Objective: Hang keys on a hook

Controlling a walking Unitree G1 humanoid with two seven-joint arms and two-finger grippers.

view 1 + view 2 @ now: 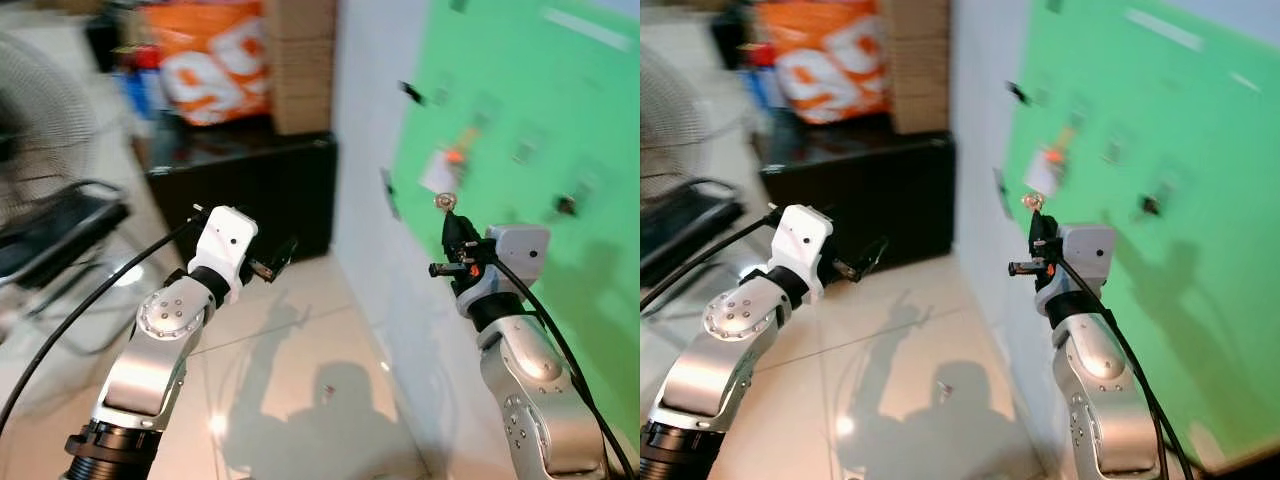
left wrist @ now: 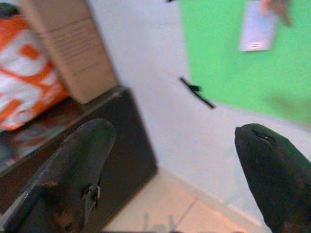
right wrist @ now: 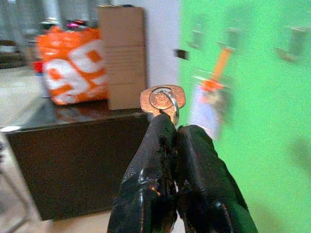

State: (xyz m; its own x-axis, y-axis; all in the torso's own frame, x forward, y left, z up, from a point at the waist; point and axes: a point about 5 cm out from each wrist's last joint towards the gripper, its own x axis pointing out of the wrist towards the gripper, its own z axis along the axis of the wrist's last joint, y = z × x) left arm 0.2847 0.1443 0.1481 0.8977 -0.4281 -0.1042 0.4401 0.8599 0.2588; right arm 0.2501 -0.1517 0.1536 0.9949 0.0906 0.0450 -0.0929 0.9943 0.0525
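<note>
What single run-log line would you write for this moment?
right hand: shut on copper-coloured key with metal ring, raised near green wall board | left hand: open, idle | key: not yet hung

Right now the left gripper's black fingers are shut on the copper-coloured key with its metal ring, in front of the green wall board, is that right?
Wrong gripper: the right gripper is shut on the copper-coloured key, as the right wrist view shows; the left gripper is open. The green wall board is correct.

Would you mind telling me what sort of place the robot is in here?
Probably a home storage corner: tiled floor, a dark cabinet bearing a cardboard box and an orange bag, plus a green wall board with hooks.
</note>
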